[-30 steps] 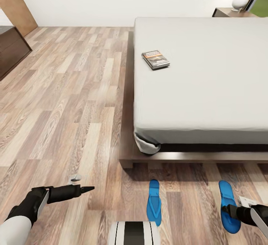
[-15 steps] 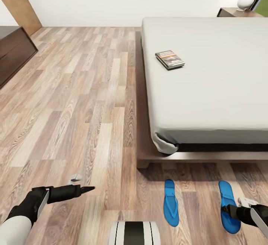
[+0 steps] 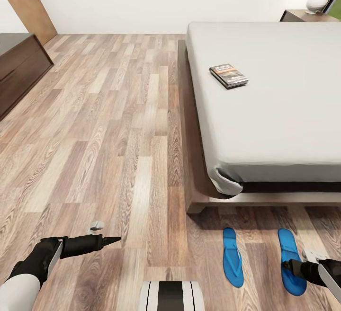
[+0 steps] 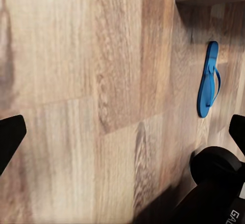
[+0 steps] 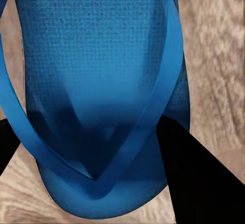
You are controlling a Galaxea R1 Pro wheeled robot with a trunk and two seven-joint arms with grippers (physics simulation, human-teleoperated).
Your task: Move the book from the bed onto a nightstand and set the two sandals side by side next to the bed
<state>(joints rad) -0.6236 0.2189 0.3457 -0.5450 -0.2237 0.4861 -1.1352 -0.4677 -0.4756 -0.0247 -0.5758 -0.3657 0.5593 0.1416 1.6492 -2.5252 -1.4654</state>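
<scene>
Wood-plank floor point(image 3: 118, 126), matt, grained; off-white cloth mattress point(image 3: 284, 112), smooth; dark wooden bed frame point(image 3: 199, 197); blue sandal point(image 5: 97, 81), finely textured, rubbery; glossy paperback book point(image 3: 228, 75).

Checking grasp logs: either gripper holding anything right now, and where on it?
Right gripper grips a blue sandal at its side edge near the straps. Left gripper holds nothing.

White forearms point(image 3: 16, 292), black wrists, black tapered gripper point(image 3: 111, 240) fingers.

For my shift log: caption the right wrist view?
Right pincer straddling a blue sandal above the wood floor.
</scene>
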